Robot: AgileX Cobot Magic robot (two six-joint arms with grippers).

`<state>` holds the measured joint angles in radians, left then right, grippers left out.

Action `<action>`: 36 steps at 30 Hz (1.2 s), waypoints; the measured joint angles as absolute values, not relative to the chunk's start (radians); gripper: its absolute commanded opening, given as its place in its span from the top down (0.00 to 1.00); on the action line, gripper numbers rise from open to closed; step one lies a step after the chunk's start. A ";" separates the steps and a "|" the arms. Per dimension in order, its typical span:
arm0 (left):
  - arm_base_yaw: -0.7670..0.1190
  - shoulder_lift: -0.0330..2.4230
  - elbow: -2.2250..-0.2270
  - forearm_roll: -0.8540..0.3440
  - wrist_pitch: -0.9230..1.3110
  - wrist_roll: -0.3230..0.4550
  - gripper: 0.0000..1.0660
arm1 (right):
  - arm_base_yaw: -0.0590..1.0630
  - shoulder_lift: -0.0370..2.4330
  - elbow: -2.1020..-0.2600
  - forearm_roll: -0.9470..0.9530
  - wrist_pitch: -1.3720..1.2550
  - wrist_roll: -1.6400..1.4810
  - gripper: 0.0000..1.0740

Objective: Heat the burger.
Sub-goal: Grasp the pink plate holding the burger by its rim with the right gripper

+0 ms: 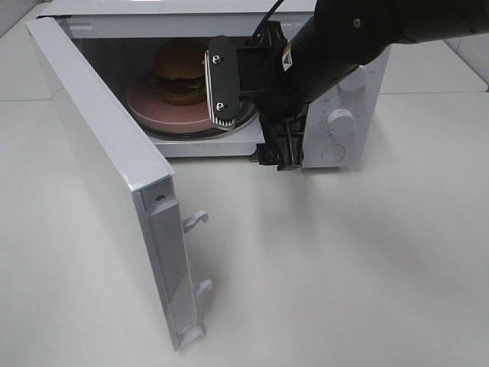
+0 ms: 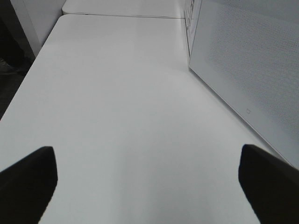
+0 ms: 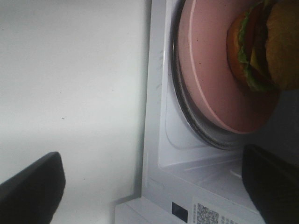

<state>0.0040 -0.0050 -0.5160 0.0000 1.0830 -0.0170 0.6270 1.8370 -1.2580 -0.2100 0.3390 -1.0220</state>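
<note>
Overhead first: glossy brown-bunned burger w/ green lettuce (image 1: 181, 70) on round pink plate (image 1: 141, 103), inside white microwave oven (image 1: 359, 145), white oven door (image 1: 92, 153) swung wide. Black right gripper (image 1: 250, 115) at oven mouth, turned sideways, jaws spread wide, empty. Burger deeper in, behind one finger, untouched.

Left wrist cam: black left gripper (image 2: 149, 186) w/ jaws far apart, empty, above bare white tabletop (image 2: 117, 102). Dotted white panel (image 2: 252, 70) alongside; can't tell which part of oven.

Right wrist cam: jaws wide again. Burger on plate atop clear glass turntable (image 3: 187, 114), ahead of fingertips, nearer one finger's side, well clear of both.
</note>
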 measured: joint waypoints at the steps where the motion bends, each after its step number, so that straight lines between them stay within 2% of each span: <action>1: 0.004 -0.005 -0.516 0.000 1.083 -0.017 0.08 | 0.627 1.851 -1.266 -0.210 0.335 -1.019 0.12; 15: 0.004 -0.005 -0.516 0.000 1.083 -0.017 0.08 | 0.627 2.013 -1.381 -0.216 0.294 -0.981 0.14; 36: 0.004 -0.005 -0.516 0.000 1.083 -0.017 0.08 | 0.627 2.252 -1.675 -0.216 0.269 -0.916 0.16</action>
<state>0.0040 -0.0050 -0.5160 0.0000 1.0830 -0.0170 0.6270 2.2520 -1.6750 -0.2160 0.2690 -0.9160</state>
